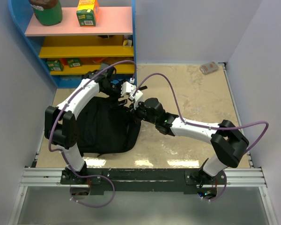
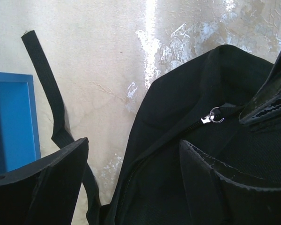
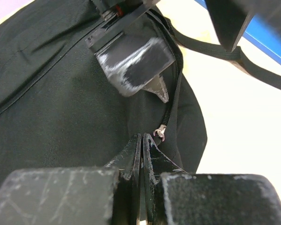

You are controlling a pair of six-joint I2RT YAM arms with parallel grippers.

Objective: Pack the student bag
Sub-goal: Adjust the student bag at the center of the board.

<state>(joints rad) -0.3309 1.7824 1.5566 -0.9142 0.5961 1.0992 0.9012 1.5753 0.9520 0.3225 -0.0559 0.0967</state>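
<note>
glossy beige marbled tabletop (image 1: 201, 93), pale walls (image 1: 187, 28), blue shelf unit (image 1: 134, 47)

the table (image 1: 201, 98) lies open right of the student bag (image 1: 105, 131). the blue shelf (image 1: 133, 42) blocks the far left, a loose strap (image 2: 44, 84) lying between it and the bag.

Black student bag (image 1: 107, 129) on mottled beige table (image 1: 196, 103)
Silver zip pull (image 2: 213, 116); at eleven o'clock, blue shelf unit (image 1: 65, 82) with pink and yellow boards.
</note>
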